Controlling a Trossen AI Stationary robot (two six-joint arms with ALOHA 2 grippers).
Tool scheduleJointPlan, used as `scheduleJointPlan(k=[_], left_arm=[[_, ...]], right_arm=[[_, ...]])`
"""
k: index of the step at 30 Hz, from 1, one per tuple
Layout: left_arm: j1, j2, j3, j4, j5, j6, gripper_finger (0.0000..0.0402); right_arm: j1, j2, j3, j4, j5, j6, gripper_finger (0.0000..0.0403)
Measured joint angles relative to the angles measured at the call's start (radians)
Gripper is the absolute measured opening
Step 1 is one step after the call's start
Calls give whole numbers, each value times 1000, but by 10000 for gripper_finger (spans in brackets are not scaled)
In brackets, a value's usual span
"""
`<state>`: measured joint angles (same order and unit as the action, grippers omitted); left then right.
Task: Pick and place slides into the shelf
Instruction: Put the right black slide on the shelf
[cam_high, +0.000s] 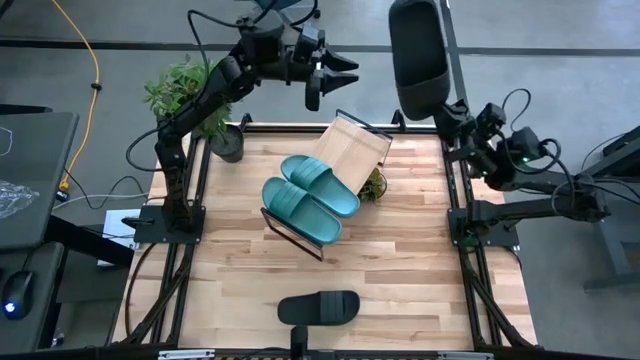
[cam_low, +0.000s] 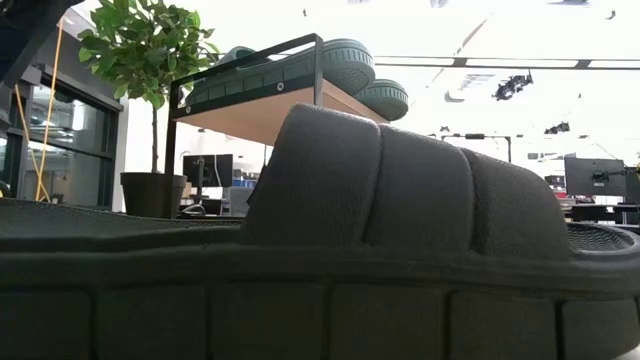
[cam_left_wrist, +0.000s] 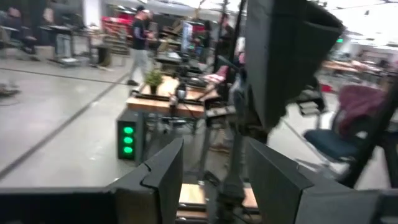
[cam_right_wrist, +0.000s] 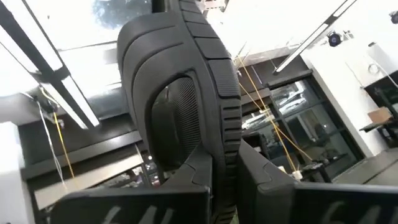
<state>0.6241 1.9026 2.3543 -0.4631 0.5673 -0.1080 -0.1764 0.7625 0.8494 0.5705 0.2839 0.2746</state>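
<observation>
Butcher-block tabletop fills the high view, w/ grey floor round it and a potted plant at its far left corner. Shelf sits tilted near table centre; two teal slides lie side by side on its lower part, touching each other. Upper light-wood board is bare. One black slide lies flat on the table at the near edge, well apart from the shelf; low view is mostly blocked by it, w/ the teal pair up on the rack behind.

Right gripper is raised off the table's far right corner, fingers clamped on the other black slide, which stands upright above it. Left gripper hangs in the air beyond the far edge, fingers apart, nothing between them. A person walks in the room beyond, per left wrist view.
</observation>
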Motion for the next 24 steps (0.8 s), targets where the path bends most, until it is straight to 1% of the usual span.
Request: scheduleJointPlan(k=[2, 7, 11, 15, 20, 24], left_arm=[[12, 0, 0, -4, 48, 1, 160], [12, -1, 0, -5, 139, 35, 161], [10, -3, 0, -4, 230, 55, 161], [1, -3, 0, -4, 313, 56, 161], [-12, -9, 0, -7, 364, 79, 161], [-11, -26, 1, -4, 385, 97, 161]], right_arm=[[0, -27, 1, -56, 23, 34, 5], [-1, -78, 1, -264, 100, 134, 5], [-17, -93, 0, -335, 103, 225, 5], [-60, -92, 0, -380, 55, 319, 5], [-152, -89, 0, -461, -37, 429, 5], [-245, -89, 0, -521, -137, 506, 5]])
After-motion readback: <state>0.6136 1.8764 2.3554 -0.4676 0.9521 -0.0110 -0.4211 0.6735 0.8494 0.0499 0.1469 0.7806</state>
